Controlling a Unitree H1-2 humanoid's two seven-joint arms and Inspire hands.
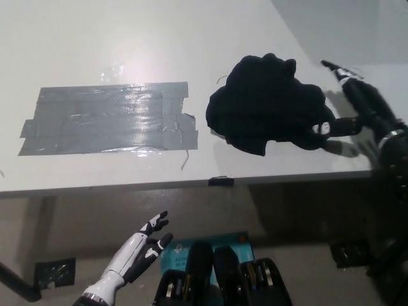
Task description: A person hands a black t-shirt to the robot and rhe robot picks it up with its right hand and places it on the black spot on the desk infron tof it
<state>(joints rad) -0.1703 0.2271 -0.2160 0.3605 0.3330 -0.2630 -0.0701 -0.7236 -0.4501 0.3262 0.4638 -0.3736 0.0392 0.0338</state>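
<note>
A crumpled black t-shirt (264, 105) lies on the white desk (191, 38), right of a grey taped patch (108, 119). My black right hand (360, 111) is just right of the shirt, open, fingers spread and off the cloth; only one fingertip near the shirt's lower right edge stays close to it. The shirt sits apart from the taped patch, not on it. My white left hand (143, 245) hangs below the desk's front edge at the lower left, open and holding nothing.
The desk's front edge (191, 185) runs across the middle of the picture with a small black clip (220, 181) on it. A teal box (178, 252) lies on the floor below. A grey shadowed area (344, 25) covers the far right corner.
</note>
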